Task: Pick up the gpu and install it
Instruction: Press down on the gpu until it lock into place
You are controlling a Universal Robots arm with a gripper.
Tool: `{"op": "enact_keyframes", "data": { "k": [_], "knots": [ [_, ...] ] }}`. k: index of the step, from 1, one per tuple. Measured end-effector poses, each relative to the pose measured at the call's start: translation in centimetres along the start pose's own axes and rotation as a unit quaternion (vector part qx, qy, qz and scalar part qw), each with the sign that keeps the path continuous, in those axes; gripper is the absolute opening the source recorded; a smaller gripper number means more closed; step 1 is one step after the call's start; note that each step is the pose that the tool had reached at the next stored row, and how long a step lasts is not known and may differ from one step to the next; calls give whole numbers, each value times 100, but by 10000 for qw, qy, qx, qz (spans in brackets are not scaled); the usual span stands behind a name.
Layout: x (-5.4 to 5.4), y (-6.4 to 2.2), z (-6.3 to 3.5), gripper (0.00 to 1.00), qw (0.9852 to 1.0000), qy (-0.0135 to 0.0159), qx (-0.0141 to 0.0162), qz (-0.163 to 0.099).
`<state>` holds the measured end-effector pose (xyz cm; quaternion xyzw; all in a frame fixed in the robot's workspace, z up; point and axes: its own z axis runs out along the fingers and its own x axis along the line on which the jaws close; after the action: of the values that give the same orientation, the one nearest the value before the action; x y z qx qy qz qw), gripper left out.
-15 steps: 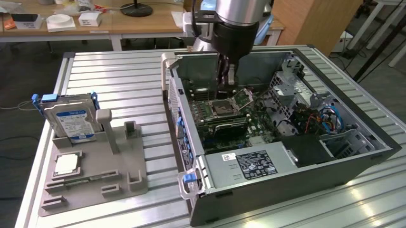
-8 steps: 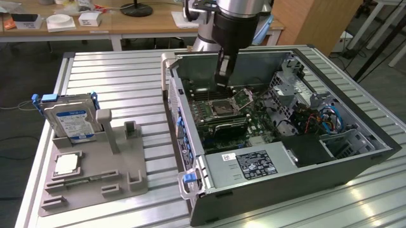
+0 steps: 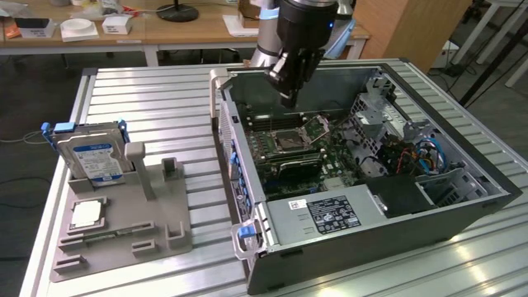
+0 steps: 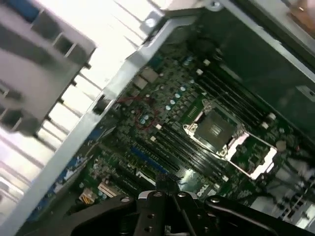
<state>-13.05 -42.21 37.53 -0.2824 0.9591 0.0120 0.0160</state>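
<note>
Tool [image 3: 290, 93] hangs over the open PC case [image 3: 462, 204], above the motherboard [image 3: 301, 154] near the case's far wall, fingers fully closed. Nothing visibly clamped between them in either view.

GPU: can't tell where it is. A dark card-like strip lies across the board just below the CPU socket [image 3: 290, 143] in the exterior view, but I can't confirm that's it.

Wrist view looks down past the closed tool [image 4: 167, 184] onto the board: open CPU socket [image 4: 214, 130] with its metal retention frame flipped up beside it, RAM slots on both sides of the socket, blue expansion slot [image 4: 147, 160] closer to the tool.

Power supply [image 3: 330, 213] sits in the case's near corner, label up.

Outside the case, on the exterior view's left, grey fixture tray [image 3: 153, 232] sits on the slatted metal bench [image 3: 148, 99]. Hard drive [image 3: 93, 158] with blue-white label stands upright in it, a CPU [image 3: 86, 213] lies flat nearer the camera, a memory stick [image 3: 115, 234] just beside that.
</note>
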Motion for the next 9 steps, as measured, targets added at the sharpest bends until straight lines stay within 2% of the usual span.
{"op": "enact_keyframes", "data": {
  "k": [1, 2, 4, 6, 9],
  "knots": [
    [-16, 13, -15, 11, 9997, -3, -3, 264],
    [-32, 24, -29, 11, 9987, -6, -6, 515],
    [-61, 46, -54, 11, 9951, -11, -13, 984],
    [-89, 67, -78, 11, 9898, -15, -20, 1424],
    [-124, 93, -107, 11, 9804, -20, -29, 1969]
  ]
}}
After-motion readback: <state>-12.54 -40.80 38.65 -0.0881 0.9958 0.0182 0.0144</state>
